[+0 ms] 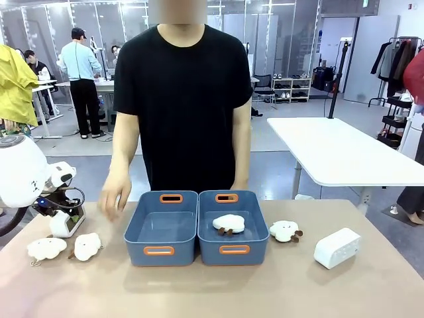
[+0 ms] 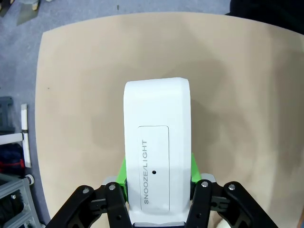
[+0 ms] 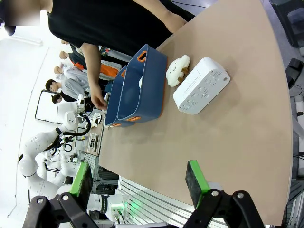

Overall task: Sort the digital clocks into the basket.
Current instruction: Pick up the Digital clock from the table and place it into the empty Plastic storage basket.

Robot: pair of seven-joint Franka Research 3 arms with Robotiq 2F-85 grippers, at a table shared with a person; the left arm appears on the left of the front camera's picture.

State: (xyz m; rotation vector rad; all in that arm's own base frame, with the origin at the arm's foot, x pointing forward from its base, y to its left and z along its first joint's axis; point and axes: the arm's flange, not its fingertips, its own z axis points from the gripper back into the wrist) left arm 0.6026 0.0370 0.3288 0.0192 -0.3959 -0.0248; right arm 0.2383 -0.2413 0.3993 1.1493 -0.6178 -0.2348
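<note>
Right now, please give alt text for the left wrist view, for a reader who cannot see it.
The left gripper is shut on a white digital clock, green pads against its two sides; a panel on it reads SNOOZE/LIGHT. A tan table lies behind.

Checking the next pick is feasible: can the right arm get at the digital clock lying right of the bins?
Probably yes. The right gripper is open and empty, and the digital clock lies on bare table, apart from the plush sheep, with nothing between gripper and clock.
</note>
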